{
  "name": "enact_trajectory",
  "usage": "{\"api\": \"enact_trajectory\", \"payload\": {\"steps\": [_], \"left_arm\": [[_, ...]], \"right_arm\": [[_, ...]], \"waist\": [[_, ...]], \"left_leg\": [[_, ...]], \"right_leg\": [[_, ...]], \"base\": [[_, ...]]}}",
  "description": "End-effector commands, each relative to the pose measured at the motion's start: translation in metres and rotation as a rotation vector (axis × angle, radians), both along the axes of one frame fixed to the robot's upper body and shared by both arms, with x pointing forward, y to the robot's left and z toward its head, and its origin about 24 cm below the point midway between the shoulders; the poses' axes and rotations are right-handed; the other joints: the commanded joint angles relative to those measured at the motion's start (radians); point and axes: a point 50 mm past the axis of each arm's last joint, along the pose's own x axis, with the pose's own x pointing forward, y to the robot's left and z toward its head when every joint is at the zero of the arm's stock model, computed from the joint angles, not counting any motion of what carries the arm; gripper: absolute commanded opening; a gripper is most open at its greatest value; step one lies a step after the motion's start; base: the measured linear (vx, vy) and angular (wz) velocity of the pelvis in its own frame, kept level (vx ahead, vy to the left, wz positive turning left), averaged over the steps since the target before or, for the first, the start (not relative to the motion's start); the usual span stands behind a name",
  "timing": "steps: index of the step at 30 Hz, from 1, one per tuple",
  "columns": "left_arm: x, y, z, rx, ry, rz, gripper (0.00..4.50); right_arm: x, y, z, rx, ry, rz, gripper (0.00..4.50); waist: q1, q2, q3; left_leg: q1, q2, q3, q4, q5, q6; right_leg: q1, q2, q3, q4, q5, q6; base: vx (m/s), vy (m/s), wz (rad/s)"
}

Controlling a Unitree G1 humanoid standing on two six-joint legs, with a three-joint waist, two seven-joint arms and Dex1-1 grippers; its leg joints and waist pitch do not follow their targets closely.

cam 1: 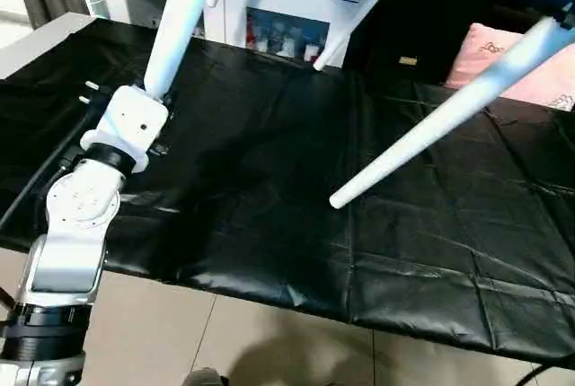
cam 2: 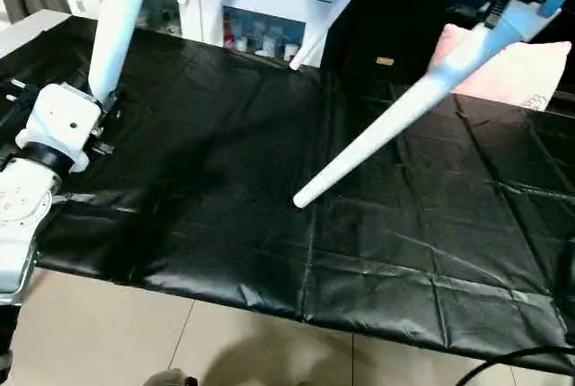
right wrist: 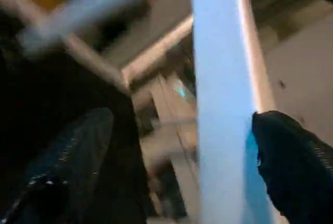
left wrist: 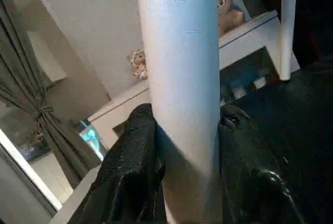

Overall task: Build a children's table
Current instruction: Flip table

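A: Where do the table parts sit?

B: Four white tapered legs show above the bench (cam 1: 269, 162), which is draped in a black plastic sheet (cam 1: 431, 251). The left leg (cam 1: 184, 18) rises steeply up out of frame from the left gripper (left wrist: 184, 146). A second leg (cam 1: 449, 112) slants down from upper right, its narrow tip hanging over the middle of the sheet. A third, thinner-looking leg (cam 1: 359, 13) crosses behind, its tip just before the cabinet (cam 1: 287, 9).

A: And the grippers?

B: In the left wrist view the black fingers (left wrist: 130, 172) press both sides of the left leg, clamped around it. In the right wrist view, the right gripper (right wrist: 182, 156) has its fingers (right wrist: 291, 156) spread wide; the slanting leg (right wrist: 223, 104) runs between them, near one finger and well apart from the other. That view is smeared, so I cannot tell whether they touch it.

A: Anything in the way?

B: The white glass-doored cabinet stands behind the bench with small items inside. A pink cushion (cam 1: 512, 58) lies at the far right, behind the slanting leg. Pale floor tiles (cam 1: 234, 341) show below the bench's near edge
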Motion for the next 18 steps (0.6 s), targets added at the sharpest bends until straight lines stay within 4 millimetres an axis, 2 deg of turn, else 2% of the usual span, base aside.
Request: {"api": "enact_trajectory", "payload": {"steps": [1, 4, 5, 8, 9, 12, 13, 14, 17, 18], "left_arm": [[0.002, -0.007, -0.011, 0.077, 0.061, -0.041, 1.45], [0.001, -0.006, -0.012, 0.082, 0.062, -0.040, 1.45], [0.001, -0.005, -0.012, 0.087, 0.063, -0.039, 1.45], [0.001, -0.003, -0.013, 0.088, 0.068, -0.037, 1.45], [0.001, -0.002, -0.014, 0.088, 0.071, -0.036, 1.45], [0.002, -0.001, -0.018, 0.091, 0.085, -0.038, 1.45], [0.002, 0.000, -0.021, 0.092, 0.095, -0.039, 1.45], [0.002, 0.000, -0.022, 0.092, 0.097, -0.039, 1.45], [0.003, 0.003, -0.026, 0.091, 0.112, -0.034, 1.45], [0.003, 0.005, -0.029, 0.092, 0.123, -0.031, 1.45]], "right_arm": [[-0.008, -0.004, 0.014, 0.099, -0.026, 0.036, 4.50], [-0.011, -0.010, 0.023, 0.221, -0.055, 0.046, 4.50], [-0.013, -0.021, 0.029, 0.380, -0.075, 0.022, 4.50], [-0.017, -0.047, 0.027, 0.603, -0.058, -0.028, 4.50], [-0.019, -0.055, 0.023, 0.665, -0.048, -0.031, 4.50], [-0.026, -0.081, 0.009, 0.836, -0.028, -0.055, 4.50], [-0.031, -0.099, -0.005, 0.909, -0.008, -0.084, 4.50], [-0.033, -0.103, -0.009, 0.925, -0.002, -0.098, 4.50], [-0.038, -0.114, -0.029, 0.949, 0.054, -0.116, 4.50], [-0.040, -0.117, -0.044, 0.944, 0.108, -0.120, 4.50]], "waist": [[0.002, 0.016, -0.061], [0.003, 0.017, -0.062], [0.003, 0.017, -0.060], [0.004, 0.020, -0.063], [0.005, 0.020, -0.062], [0.006, 0.029, -0.063], [0.005, 0.025, -0.064], [0.009, 0.029, -0.063], [0.004, 0.022, -0.062], [0.007, 0.024, -0.063]], "left_leg": [[0.024, 0.068, -0.039, -0.074, -0.306, 0.024], [0.024, 0.068, -0.038, -0.076, -0.303, 0.012], [0.021, 0.066, -0.038, -0.077, -0.294, 0.008], [0.023, 0.064, -0.036, -0.076, -0.281, -0.001], [0.022, 0.064, -0.035, -0.077, -0.281, -0.001], [0.023, 0.061, -0.034, -0.078, -0.280, 0.000], [0.023, 0.061, -0.034, -0.078, -0.281, -0.002], [0.028, 0.061, -0.032, -0.077, -0.287, -0.001], [0.027, 0.055, -0.033, -0.076, -0.304, 0.005], [0.029, 0.055, -0.033, -0.076, -0.300, 0.007]], "right_leg": [[0.032, -0.098, 0.061, -0.106, -0.352, -0.124], [0.032, -0.097, 0.061, -0.101, -0.326, -0.134], [0.034, -0.097, 0.063, -0.100, -0.317, -0.133], [0.034, -0.096, 0.062, -0.098, -0.295, -0.138], [0.035, -0.096, 0.062, -0.099, -0.291, -0.137], [0.039, -0.096, 0.063, -0.103, -0.275, -0.129], [0.040, -0.096, 0.061, -0.103, -0.274, -0.131], [0.038, -0.098, 0.061, -0.107, -0.283, -0.128], [0.043, -0.097, 0.054, -0.117, -0.360, -0.108], [0.042, -0.099, 0.053, -0.119, -0.372, -0.104]], "base": [[0.000, 0.000, 0.00], [0.000, 0.000, 0.00], [0.000, 0.000, 0.00], [0.000, 0.000, 0.00], [0.000, 0.000, 0.00], [0.000, 0.000, 0.00], [0.000, 0.000, 0.00], [0.000, 0.000, 0.00], [0.000, 0.000, 0.00], [0.000, 0.000, 0.00]]}}
